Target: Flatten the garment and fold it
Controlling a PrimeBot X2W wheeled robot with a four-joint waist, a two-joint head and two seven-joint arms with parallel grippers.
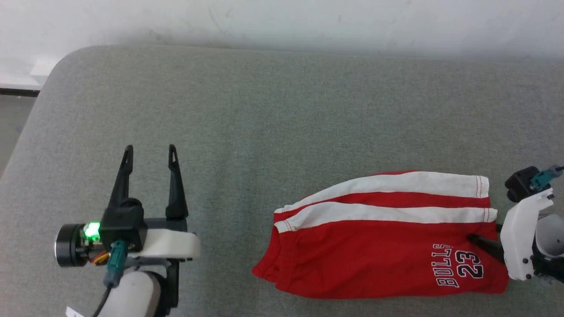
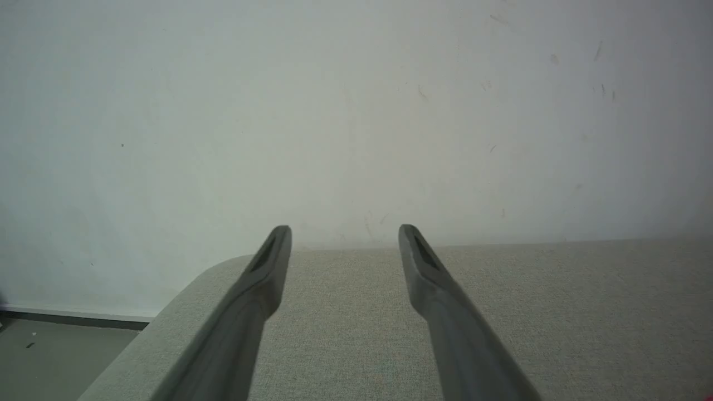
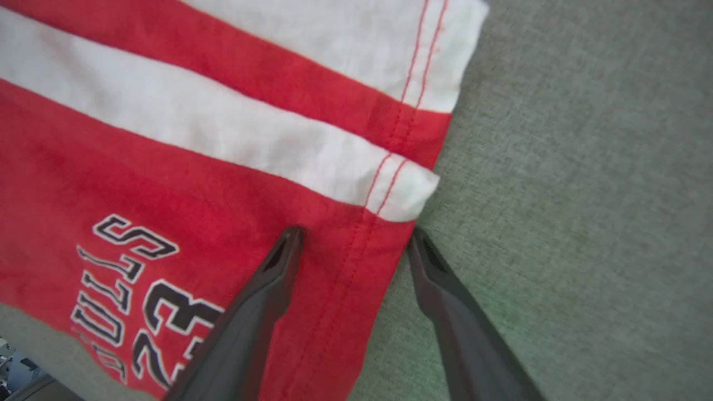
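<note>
Right fingers (image 3: 250, 317) spread wide, straddling the hem edge of the red shorts (image 1: 374, 255), gripping nothing; left fingers (image 1: 176, 193) splayed too, well apart from them.

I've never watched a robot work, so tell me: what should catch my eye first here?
The bright red shorts with white stripes and a "BULLS 23" print stand out, lying at the right of the grey cushion. The right fingers are open and straddle the shorts' hem. The left fingers hover open over bare cushion at the left.
</note>
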